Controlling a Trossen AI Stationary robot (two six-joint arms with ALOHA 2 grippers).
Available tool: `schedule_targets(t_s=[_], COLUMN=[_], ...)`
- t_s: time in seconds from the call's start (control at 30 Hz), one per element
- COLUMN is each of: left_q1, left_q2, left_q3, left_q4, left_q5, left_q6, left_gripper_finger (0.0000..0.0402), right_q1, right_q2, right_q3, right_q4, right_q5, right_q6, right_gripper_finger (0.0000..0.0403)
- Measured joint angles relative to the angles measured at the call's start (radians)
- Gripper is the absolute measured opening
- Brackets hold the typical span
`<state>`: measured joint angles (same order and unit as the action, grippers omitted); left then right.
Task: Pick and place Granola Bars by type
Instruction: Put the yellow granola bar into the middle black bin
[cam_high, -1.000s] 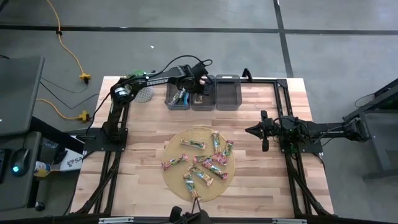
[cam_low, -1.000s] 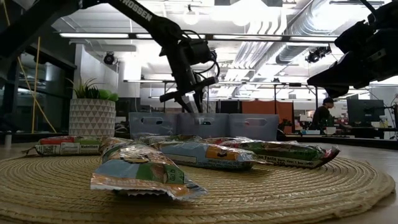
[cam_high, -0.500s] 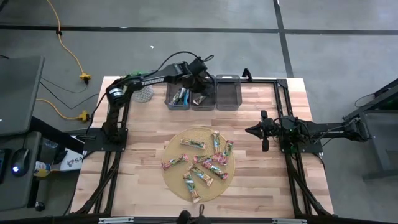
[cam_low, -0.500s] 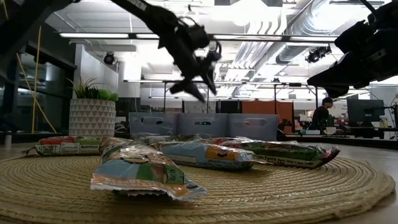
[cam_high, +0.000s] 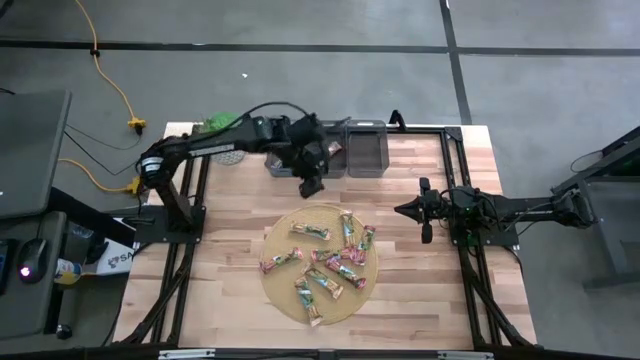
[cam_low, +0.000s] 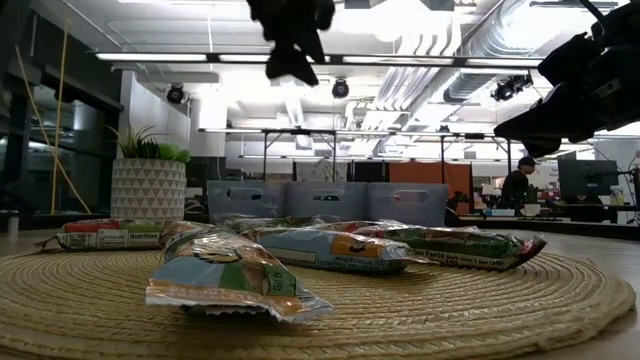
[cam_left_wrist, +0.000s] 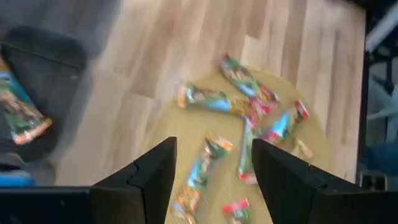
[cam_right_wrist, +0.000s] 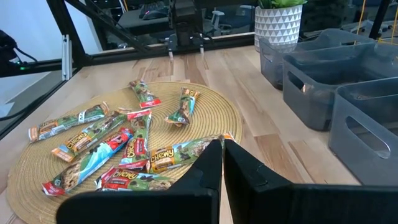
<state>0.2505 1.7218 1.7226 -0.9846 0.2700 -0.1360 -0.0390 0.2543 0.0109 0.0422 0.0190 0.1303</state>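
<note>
Your left gripper (cam_high: 312, 185) hung empty with its fingers spread apart, above the bare table between the grey bins (cam_high: 366, 150) and the round woven mat (cam_high: 283, 232). Most Granola Bars (cam_high: 330, 258) lay scattered on that mat, and your right gripper (cam_high: 424, 211) waited pinched closed beside it.

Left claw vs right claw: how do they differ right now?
Left claw is open and empty, up in the air between the grey bins and the woven mat. Right claw is shut, parked to the right of the mat. Left arm is stretched out over the table; the right stays on its own side. Both hold nothing.
</note>
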Motion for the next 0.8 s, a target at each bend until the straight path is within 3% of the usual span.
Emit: schedule_targets(t_s=[0.47, 0.63, 0.8], left_q1=[-0.301, -0.360, -0.376], left_q2=[-0.019, -0.019, -0.019], left_q3=[-0.064, -0.150, -0.259], left_q4=[-0.022, 0.053, 0.163], left_q5=[-0.423, -0.435, -0.381], left_q6=[-0.032, -0.099, -0.137], left_gripper_finger=[0.0205, 0.0205, 0.0205], right_q1=[0.000, 0.000, 0.000], right_q2=[0.000, 0.000, 0.000], right_q3=[0.000, 0.000, 0.000], right_q4=[0.000, 0.000, 0.000], right_q5=[0.000, 0.000, 0.000], right_q6=[0.000, 0.000, 0.000], right_gripper_finger=[0.0000, 0.0000, 0.0000])
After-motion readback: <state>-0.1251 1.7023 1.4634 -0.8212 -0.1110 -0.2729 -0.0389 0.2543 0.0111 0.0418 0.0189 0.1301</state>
